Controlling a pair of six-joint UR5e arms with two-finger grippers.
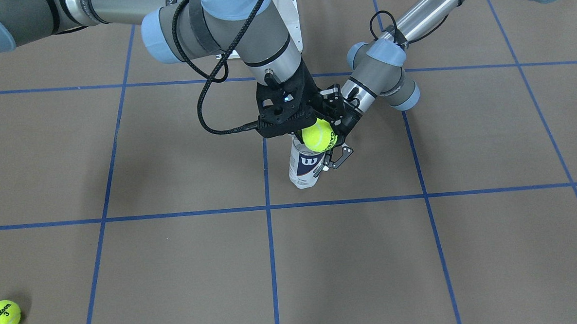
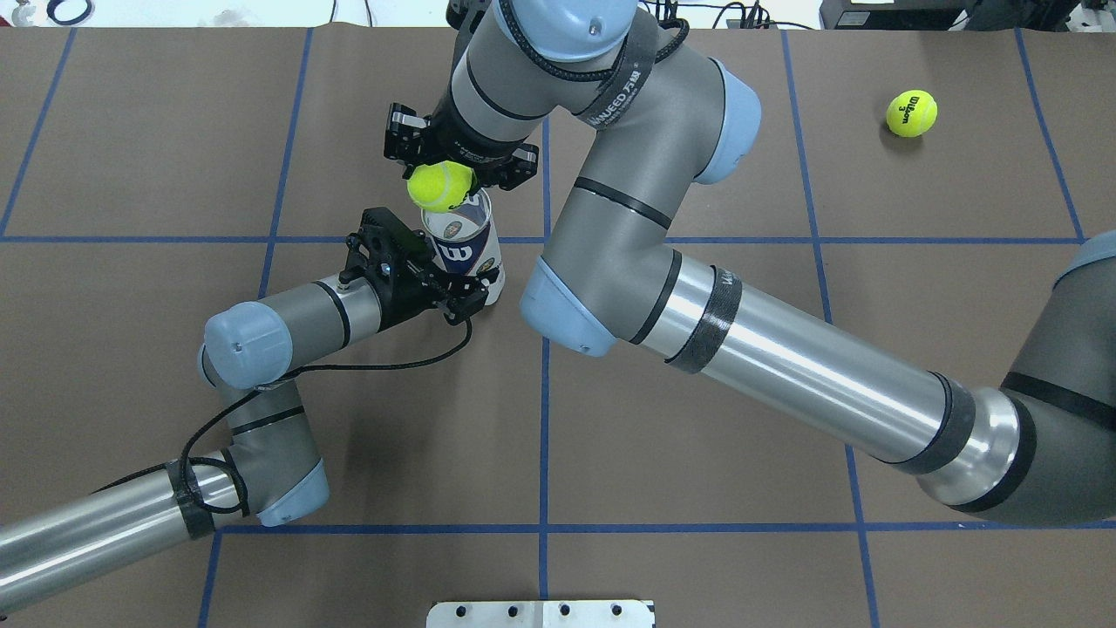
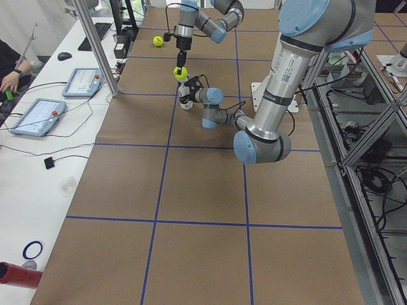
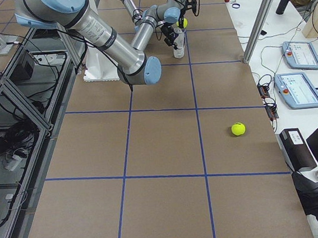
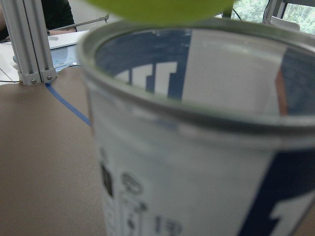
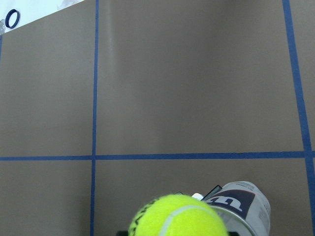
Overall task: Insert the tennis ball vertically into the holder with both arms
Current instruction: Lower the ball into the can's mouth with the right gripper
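The holder (image 2: 466, 249) is a clear tube with a navy and white "W" label, standing upright on the brown table with its mouth open. My left gripper (image 2: 466, 277) reaches in from the side and is shut on the holder (image 1: 304, 168) around its lower half. My right gripper (image 2: 458, 170) points down, shut on a yellow tennis ball (image 2: 440, 186). The ball (image 1: 318, 135) hangs just over the tube's rim, slightly off its centre. In the left wrist view the holder (image 5: 197, 147) fills the frame with the ball (image 5: 157, 7) above it. The right wrist view shows the ball (image 6: 177, 216) beside the holder (image 6: 243, 206).
A second tennis ball (image 2: 911, 113) lies loose far off on my right side of the table (image 1: 1, 318). The white pedestal base (image 2: 540, 613) sits at the near table edge. A side bench holds tablets (image 3: 38, 116), with a person's hand (image 3: 9, 79) near them.
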